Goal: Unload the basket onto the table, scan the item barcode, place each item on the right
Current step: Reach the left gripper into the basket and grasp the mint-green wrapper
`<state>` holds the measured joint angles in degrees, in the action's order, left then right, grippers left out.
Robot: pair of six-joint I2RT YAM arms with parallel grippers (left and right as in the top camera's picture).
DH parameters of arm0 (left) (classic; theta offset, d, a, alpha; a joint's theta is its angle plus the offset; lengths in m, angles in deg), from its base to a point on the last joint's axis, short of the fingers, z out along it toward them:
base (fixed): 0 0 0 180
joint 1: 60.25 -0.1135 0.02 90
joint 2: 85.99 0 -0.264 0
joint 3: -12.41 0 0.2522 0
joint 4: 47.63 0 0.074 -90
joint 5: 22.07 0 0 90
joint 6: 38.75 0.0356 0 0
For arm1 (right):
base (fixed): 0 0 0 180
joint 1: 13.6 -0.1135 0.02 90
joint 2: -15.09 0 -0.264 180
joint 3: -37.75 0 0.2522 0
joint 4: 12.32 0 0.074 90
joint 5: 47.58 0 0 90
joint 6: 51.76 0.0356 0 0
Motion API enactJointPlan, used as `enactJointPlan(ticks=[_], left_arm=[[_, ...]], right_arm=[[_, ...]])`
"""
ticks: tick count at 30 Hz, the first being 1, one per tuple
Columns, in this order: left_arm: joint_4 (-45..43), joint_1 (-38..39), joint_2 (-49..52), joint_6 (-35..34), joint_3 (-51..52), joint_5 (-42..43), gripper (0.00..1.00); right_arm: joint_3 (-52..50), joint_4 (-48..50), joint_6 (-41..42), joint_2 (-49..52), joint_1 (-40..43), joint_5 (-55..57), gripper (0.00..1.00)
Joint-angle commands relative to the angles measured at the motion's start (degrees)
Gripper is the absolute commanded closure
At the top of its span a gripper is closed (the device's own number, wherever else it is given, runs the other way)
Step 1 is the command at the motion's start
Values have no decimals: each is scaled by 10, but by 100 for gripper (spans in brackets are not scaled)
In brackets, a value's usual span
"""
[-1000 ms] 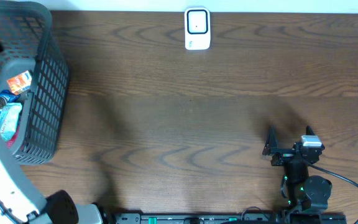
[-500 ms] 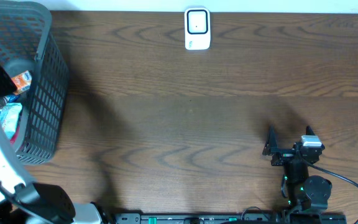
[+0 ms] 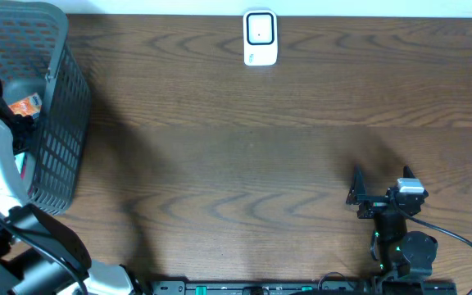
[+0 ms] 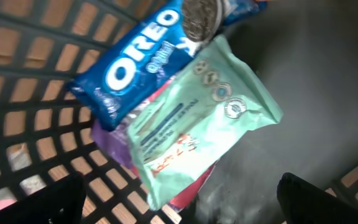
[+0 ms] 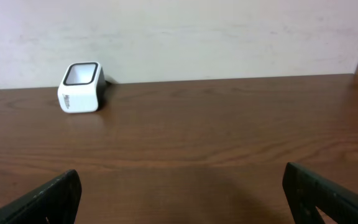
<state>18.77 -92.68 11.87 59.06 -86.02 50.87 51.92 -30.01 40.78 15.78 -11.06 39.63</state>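
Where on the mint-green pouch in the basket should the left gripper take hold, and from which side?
Probably from straight above, across the narrow width of the green pouch, near its middle. It lies flat and slanted atop the other packs, its right long edge free; the Oreo pack borders the other. The open left gripper would need turning.

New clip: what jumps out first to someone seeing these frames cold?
A blue Oreo pack and a mint-green pouch lie piled in the dark mesh basket at the left edge of the table, with the left gripper open above them. Next comes the small white scanner, alone at the middle of the far edge.
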Motion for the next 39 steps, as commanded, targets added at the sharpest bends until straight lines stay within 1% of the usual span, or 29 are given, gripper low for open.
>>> enactJointPlan(ticks=[1,8,11,12,13,14,18,20,21,22,23,26,31,34,39], left_arm=[[1,-1,40,25,1,14,2],[-21,-11,101,27,1,13,2],[-38,-16,119,29,1,11,0],[-42,-18,123,29,1,11,4],[-47,-20,128,29,1,12,9],[-50,-23,132,29,1,12,18],[-61,-27,138,29,1,11,63],[-66,-27,137,29,0,11,77],[-65,-26,135,29,-1,11,81],[-65,-26,132,29,-1,11,91],[-65,-26,127,29,-2,11,92],[-65,-25,103,26,-11,11,93],[-75,-13,18,22,-37,12,92],[-112,0,-45,6,-40,15,93],[-203,43,-162,-1,-40,16,92]], right_arm=[[-1,-2,6,-4,-4,-1,1],[-1,-2,6,-4,-4,-1,1],[-1,-2,6,-4,-4,-1,1],[-1,-2,6,-4,-4,-1,1],[-1,-2,6,-4,-4,-1,1],[-1,-2,6,-4,-4,-1,1],[-1,-2,6,-4,-4,-1,1],[-1,-2,6,-4,-4,-1,1],[-1,-2,6,-4,-4,-1,1],[-1,-2,6,-4,-4,-1,1],[-1,-2,6,-4,-4,-1,1],[-1,-2,6,-4,-4,-1,1],[-1,-2,6,-4,-4,-1,1],[-1,-2,6,-4,-4,-1,1],[-1,-2,6,-4,-4,-1,1]])
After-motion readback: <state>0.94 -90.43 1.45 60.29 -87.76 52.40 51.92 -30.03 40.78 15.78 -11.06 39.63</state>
